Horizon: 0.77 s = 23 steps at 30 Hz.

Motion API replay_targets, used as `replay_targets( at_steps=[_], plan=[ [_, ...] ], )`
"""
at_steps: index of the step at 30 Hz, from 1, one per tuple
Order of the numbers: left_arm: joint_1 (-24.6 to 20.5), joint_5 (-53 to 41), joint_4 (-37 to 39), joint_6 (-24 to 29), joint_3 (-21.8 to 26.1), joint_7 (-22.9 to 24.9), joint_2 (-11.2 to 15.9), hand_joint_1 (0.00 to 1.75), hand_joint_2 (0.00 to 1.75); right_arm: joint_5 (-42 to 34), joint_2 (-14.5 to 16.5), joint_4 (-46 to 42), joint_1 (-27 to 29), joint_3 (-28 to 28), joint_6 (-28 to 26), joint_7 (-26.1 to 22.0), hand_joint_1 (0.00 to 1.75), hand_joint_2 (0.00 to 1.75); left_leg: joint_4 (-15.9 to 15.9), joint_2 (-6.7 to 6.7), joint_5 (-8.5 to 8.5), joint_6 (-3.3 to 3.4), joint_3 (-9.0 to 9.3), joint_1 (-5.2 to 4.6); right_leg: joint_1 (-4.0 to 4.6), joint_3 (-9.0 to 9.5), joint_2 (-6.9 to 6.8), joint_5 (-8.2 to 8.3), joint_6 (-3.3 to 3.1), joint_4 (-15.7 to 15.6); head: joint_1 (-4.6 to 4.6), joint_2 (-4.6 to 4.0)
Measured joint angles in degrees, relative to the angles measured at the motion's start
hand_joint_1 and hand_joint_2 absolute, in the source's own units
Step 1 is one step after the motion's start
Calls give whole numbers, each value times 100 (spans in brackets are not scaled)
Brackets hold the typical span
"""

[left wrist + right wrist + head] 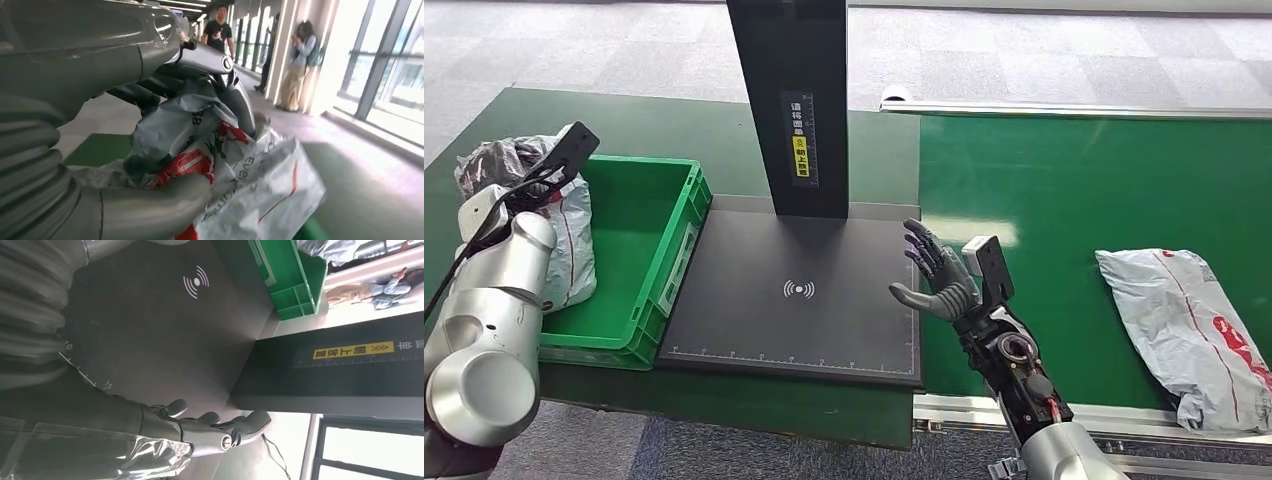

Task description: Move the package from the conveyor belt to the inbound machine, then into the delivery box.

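My left hand (165, 145) grips a grey plastic mail package (572, 235) with red print, held over the left end of the green delivery box (649, 250); the same package (250, 175) bulges out between the fingers in the left wrist view. My right hand (939, 275) hovers open, fingers spread, over the right edge of the black inbound machine plate (794, 300). From the right wrist, the open right hand (200, 427) stretches beside the plate (165, 330). A second grey package (1199, 325) lies on the green conveyor belt (1064, 190) at the right.
The machine's black upright column (792, 100) rises behind the plate. The belt's metal rail (984, 410) runs along the front. Two people (300, 60) stand far off by the windows.
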Motion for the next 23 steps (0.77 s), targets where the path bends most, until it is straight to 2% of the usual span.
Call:
replay_targets(
  at_steps=[1,3,4,6,8,10,12,14,18,23],
  plan=[
    [29,257,4,495,-4,-283,-1,0,175,11,2,-35,19,-26,-7,48,0,175,0,0,0,0,0,0,0,0,0,0,0,0,0,0],
    [140,1070,-137,1715,42,-1191,-12,0,175,32,7,-134,71,-70,-24,139,0,175,0,2,0,0,0,0,0,-1,1,0,0,1,1,0],
    [209,1434,-314,2022,95,-1650,-35,0,175,36,10,-170,87,-78,-28,152,0,175,0,4,0,0,0,0,0,-2,2,0,0,1,-1,0],
    [381,2007,-824,2306,302,-2628,-156,0,175,27,15,-221,102,-80,-47,162,0,175,1,5,-1,-1,-1,0,0,-5,2,-1,0,1,-1,0],
    [556,2364,-1428,2365,644,-3536,-373,0,175,8,19,-245,105,-77,-68,150,0,175,1,4,-1,-1,-3,-1,-1,-5,1,-2,0,0,1,0],
    [739,2731,-2056,2376,1012,-4148,-618,0,175,-9,24,-252,106,-73,-76,115,0,175,0,7,-2,-1,-3,-1,-1,-5,3,-2,0,-1,1,0],
    [941,3288,-2672,2379,1231,-4379,-838,0,175,-25,25,-252,108,-72,-76,69,0,175,0,11,-3,-1,-2,-1,-1,-5,6,-2,-1,-2,0,0],
    [1159,4163,-3165,2381,1239,-4419,-1002,0,175,-39,23,-252,109,-69,-82,7,0,175,1,7,-3,-1,-1,-1,-1,-4,3,-2,-1,-3,0,0],
    [1683,6021,-3760,2381,676,-4452,-1148,0,175,-15,30,-252,105,-56,-112,-139,0,175,0,-3,-2,-1,-1,1,1,0,-2,-2,-1,-3,-2,0],
    [1954,6183,-4100,2381,169,-4462,-1216,0,175,-13,31,-252,104,-35,-118,-167,0,175,0,1,-1,-1,0,1,0,2,0,-1,-1,-2,1,0]
  ],
)
